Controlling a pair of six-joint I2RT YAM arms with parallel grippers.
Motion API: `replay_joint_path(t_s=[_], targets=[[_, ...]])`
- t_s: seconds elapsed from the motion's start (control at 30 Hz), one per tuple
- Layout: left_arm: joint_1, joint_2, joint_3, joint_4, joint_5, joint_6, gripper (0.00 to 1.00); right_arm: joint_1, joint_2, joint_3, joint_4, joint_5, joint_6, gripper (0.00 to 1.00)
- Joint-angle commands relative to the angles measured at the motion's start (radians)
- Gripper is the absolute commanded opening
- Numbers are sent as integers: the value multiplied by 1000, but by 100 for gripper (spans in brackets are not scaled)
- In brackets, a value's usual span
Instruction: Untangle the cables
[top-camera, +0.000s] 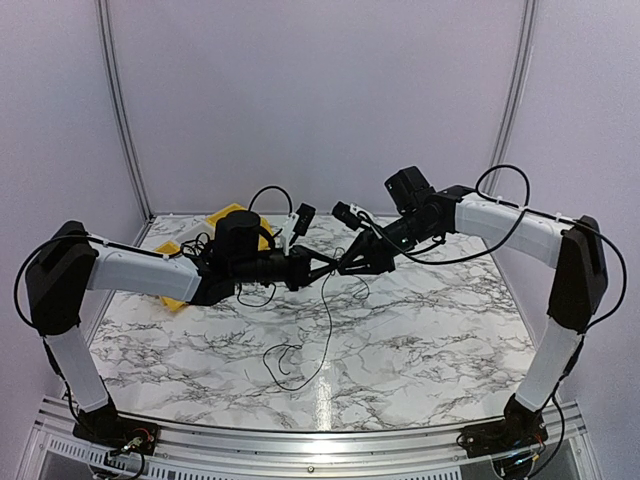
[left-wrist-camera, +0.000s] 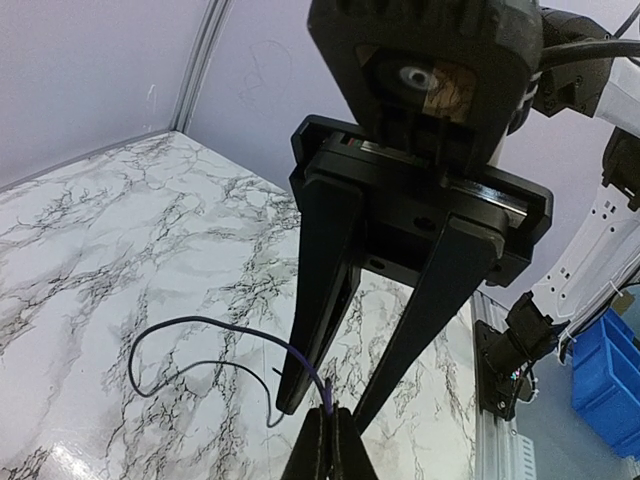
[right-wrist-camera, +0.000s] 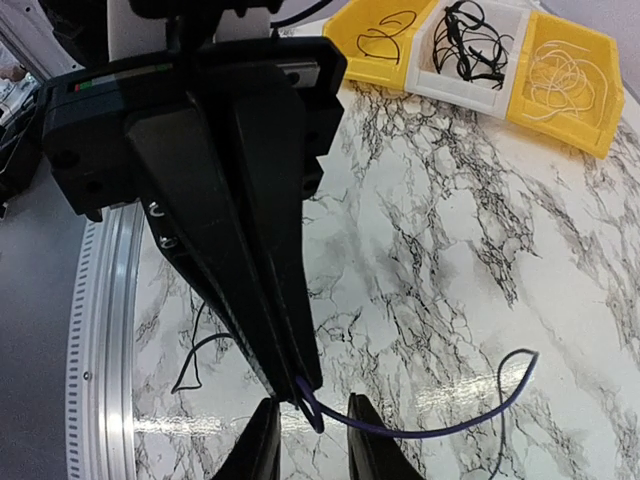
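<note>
Above the middle of the tabletop (top-camera: 450, 340), we see the left hand (right-wrist-camera: 297, 365) clamped on one of the cables (top-camera: 326, 325), the right hand (right-wrist-camera: 312, 440) apart around it (not gripping); pulling now could slip the strand free or tighten its trailing loop.

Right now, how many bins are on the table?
3, side by side at the table's far left: a yellow bin holding a black wire, a white bin holding tangled black cables, a second yellow bin holding pale wire. Others could be hidden behind the left arm.
</note>
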Motion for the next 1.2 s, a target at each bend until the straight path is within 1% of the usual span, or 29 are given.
replay_joint_path(t_s=[0.0, 0.17, 0.23, 0.27, 0.33, 0.4, 0.53, 0.7, 0.73, 0.83, 0.93, 1.03, 1.17], targets=[[-4, -14, -9, 42, 13, -4, 0, 6, -25, -7, 25, -45, 2, 22], [-5, -9, -11, 46, 17, -11, 0, 3, -44, -13, 51, -64, 16, 19], [-5, -9, -13, 47, 17, -12, 0, 1, -51, -16, 62, -68, 21, 14], [-5, -9, -14, 48, 17, -12, 0, 1, -56, -17, 64, -72, 20, 9], [-4, -9, -14, 48, 18, -12, 0, -3, -65, -23, 77, -75, 24, 3], [-4, -8, -17, 49, 19, -12, 0, -8, -69, -24, 81, -73, 24, 0], [-3, -15, -27, 49, 8, -10, 8, -20, -76, -34, 83, -66, 21, 0], [-3, -23, -41, 49, 2, -9, 10, -27, -88, -49, 85, -46, 13, 0], [-3, -25, -43, 50, 1, -9, 10, -28, -86, -51, 85, -45, 14, 0], [-3, -23, -46, 52, 3, -9, 4, -29, -84, -56, 87, -42, 13, 0], [-3, -26, -48, 53, -3, -11, 1, -30, -80, -57, 86, -42, 10, 0], [-1, -33, -60, 55, -18, -12, 1, -34, -84, -60, 83, -35, 11, 0], [12, -46, -93, 64, -19, -27, 1, -69, -100, -68, 81, -25, 13, 0]])
